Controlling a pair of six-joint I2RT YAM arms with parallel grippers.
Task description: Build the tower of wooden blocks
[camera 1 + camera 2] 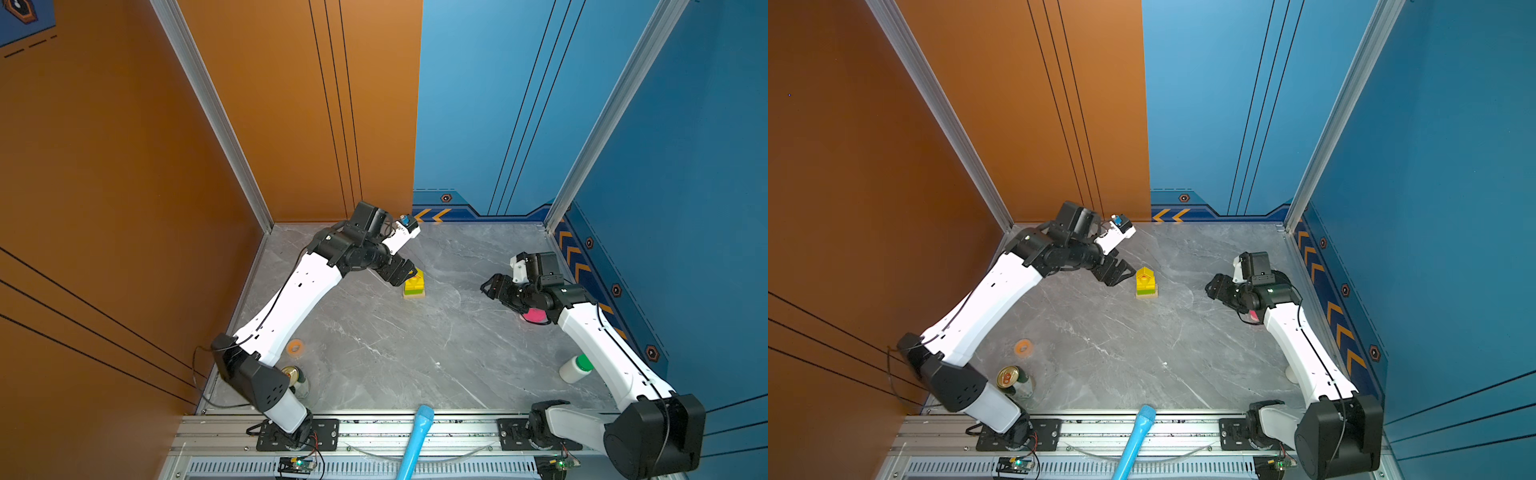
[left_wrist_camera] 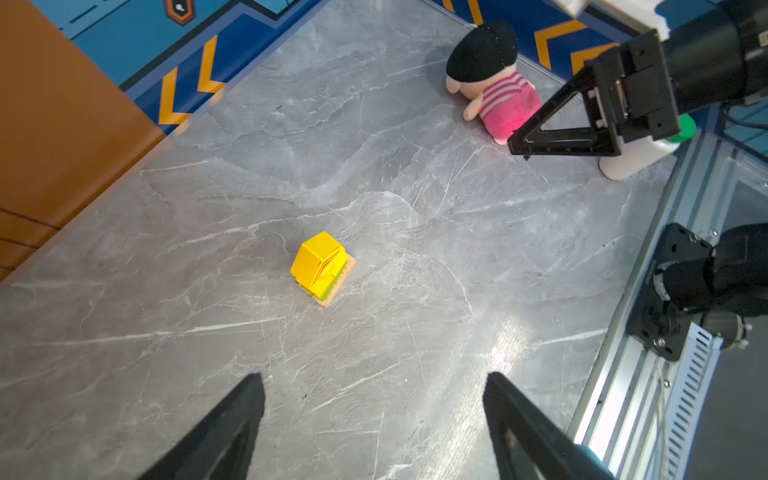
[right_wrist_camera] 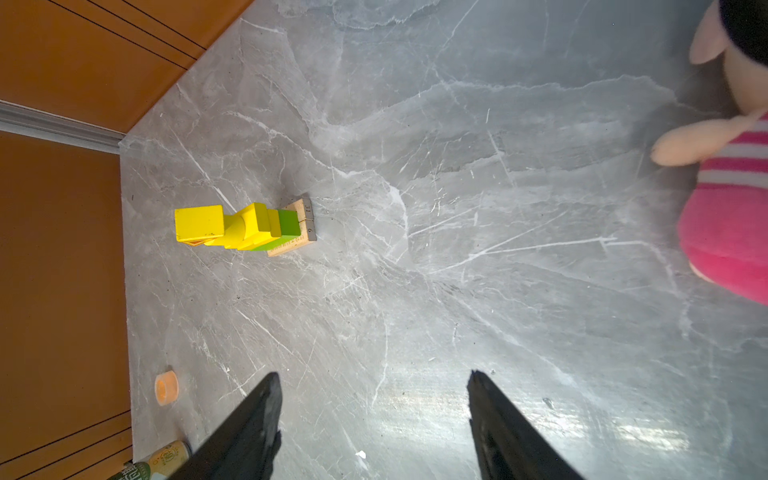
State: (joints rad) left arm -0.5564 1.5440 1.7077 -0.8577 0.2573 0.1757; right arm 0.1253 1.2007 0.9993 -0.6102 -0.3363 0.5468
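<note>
Stock as I read it from my feeds:

1. The tower (image 1: 414,284) – stands upright on the grey table (image 1: 395,353), in the back half, about midway between the left and right edges. Lowest are the tan planks (image 3: 305,220) with printed marks, then the green bar (image 3: 289,222), then the yellow blocks (image 3: 249,228); how many yellow pieces sit in that middle stretch I cannot quite make out. The roof-shaped piece (image 1: 1145,273) caps it, point up.

2. Left gripper (image 2: 374,382) – jaws spread wide, only bare table between them, nothing held. In a top view it (image 1: 1115,272) hangs just beside the tower on the left, with a gap between them.

3. Right gripper (image 3: 374,378) – jaws parted, nothing in them. I see it (image 1: 492,286) well apart from the tower, toward the right edge, pointed at it.

4. Plush doll (image 2: 498,91) – pink striped top, black hair, lying near the right edge, mostly under the right arm in both top views.

5. White bottle (image 1: 575,368) – green cap, near the front right corner.

6. Drink can (image 1: 1011,378) – upright, near the front left corner.

7. Orange ring (image 1: 1023,348) – just behind the can, near the left edge
</note>
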